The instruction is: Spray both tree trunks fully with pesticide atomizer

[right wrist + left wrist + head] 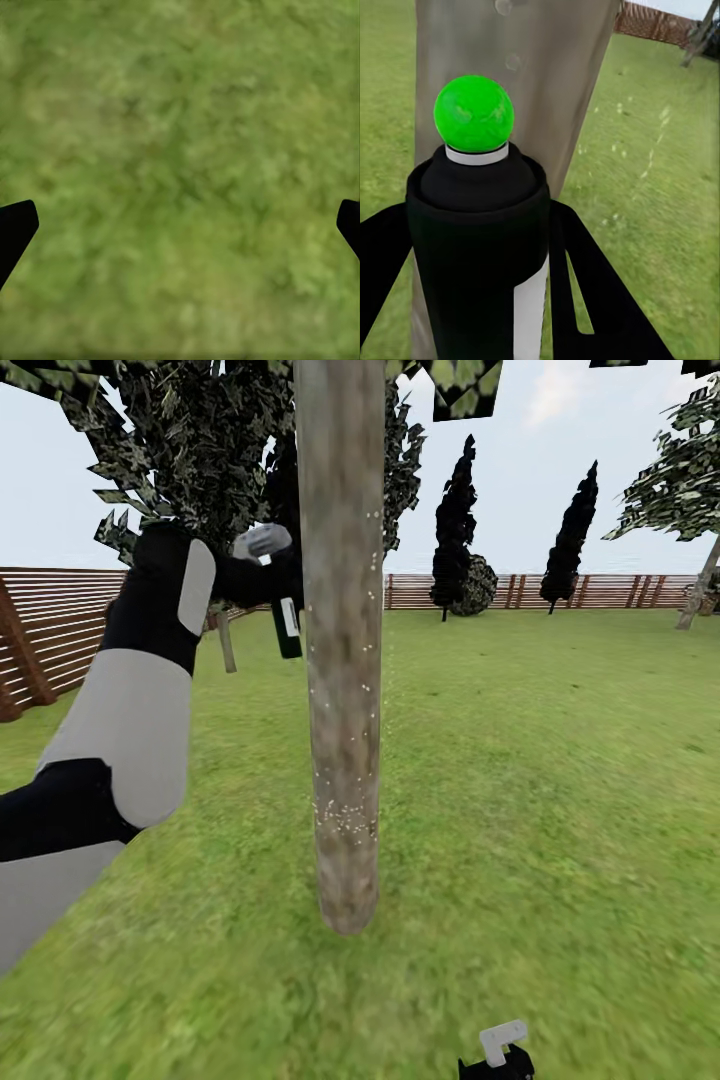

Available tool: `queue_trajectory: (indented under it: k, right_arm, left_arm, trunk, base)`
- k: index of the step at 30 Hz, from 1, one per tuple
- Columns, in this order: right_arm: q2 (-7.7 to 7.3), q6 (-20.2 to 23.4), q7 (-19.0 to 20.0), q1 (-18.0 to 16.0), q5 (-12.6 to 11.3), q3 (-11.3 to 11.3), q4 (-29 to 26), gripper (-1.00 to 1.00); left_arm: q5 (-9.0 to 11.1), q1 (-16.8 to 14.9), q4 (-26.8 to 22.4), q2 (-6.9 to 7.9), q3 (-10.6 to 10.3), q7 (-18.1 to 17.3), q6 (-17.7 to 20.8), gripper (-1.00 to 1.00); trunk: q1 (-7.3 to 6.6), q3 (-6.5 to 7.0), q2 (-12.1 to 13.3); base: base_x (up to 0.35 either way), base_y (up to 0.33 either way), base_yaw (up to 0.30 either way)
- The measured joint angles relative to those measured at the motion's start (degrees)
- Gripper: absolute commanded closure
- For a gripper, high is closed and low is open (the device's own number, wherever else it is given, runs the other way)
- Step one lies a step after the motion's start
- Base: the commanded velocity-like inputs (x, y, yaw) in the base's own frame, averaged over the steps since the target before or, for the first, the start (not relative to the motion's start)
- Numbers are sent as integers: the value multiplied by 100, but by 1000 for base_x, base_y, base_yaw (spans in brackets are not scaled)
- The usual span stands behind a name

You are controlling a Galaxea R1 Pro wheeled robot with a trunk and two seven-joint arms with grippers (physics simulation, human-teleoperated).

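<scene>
left gripper (275, 575) clamped on pesticide atomizer (484, 247), green nozzle facing tree trunk (342, 660) at 12 o'clock, pale specks on bark, right gripper (180, 229) spread open over lawn (560, 780)

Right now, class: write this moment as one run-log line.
left end effector: holds pesticide atomizer, nozzle at tree trunk | trunk: pale specks | right end effector: open above lawn

Green lawn (560, 780) = the floor, mottled grass thru whole garden. Tree trunk (342, 660) stands upright on it, centre-near, w/ pale specks on the bark. Second tree (690, 490) rises far right. Slat fence (60, 630) rings the back; dark conifers (455, 530) by it.
</scene>
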Motion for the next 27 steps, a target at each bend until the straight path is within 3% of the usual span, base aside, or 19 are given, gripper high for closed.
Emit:
queue_trajectory:
  k: [9, 11, 14, 15, 16, 17, 20, 22, 26, 27]
  right_arm:
    - [0, 0, 0, 0, -2, 0, 0, -100]
    - [0, 0, 0, 0, -1, 0, 0, -100]
    - [0, 0, -4, 0, -3, 0, 0, -100]
    - [0, 0, -2, 0, -2, 0, 0, -100]
    - [0, 0, -2, 0, 3, 0, 0, -100]
    - [0, 0, -1, 0, 0, 0, 0, -100]
    - [-1, 0, 0, 0, 2, 0, 0, -100]
    - [0, 0, -1, 0, 3, 0, 0, -100]
    - [-1, 0, -2, 0, 2, 0, 0, -100]
    - [-1, 0, -2, 0, 0, 1, 0, -100]
  left_arm:
    - [35, -270, -317, -10, 11, -1, 10, 100]
    - [307, -283, -290, -216, 27, -28, 13, 100]
    - [476, -285, -175, -262, 59, -14, 0, 100]
    - [499, -284, 57, -262, 73, -11, -9, 100]
    - [560, -284, 643, -259, 78, 8, -28, 100]
    - [495, -283, 1052, -256, 77, 12, -65, 100]
    - [519, -285, 1867, -251, 85, 7, -435, 100]
    - [462, -285, 2743, -250, 91, -6, -979, 100]
    - [458, -282, 3962, -191, 59, 3, -1948, 100]
    - [316, -281, 4083, -184, 45, 17, -2083, 100]
  trunk:
    - [0, 0, 0]
    - [0, 0, 0]
    - [0, 0, 1]
    - [1, -1, 1]
    - [-1, -1, 0]
    - [4, -2, 1]
    - [1, -1, 1]
    - [2, -2, 1]
    - [1, -2, 1]
    - [0, -1, 0]
  base:
    - [0, 0, 0]
    - [0, 0, 0]
    - [0, 0, 0]
    - [0, 0, 0]
    - [0, 0, 0]
    - [0, 0, 0]
    - [0, 0, 0]
    - [0, 0, 0]
    - [0, 0, 0]
    - [0, 0, 0]
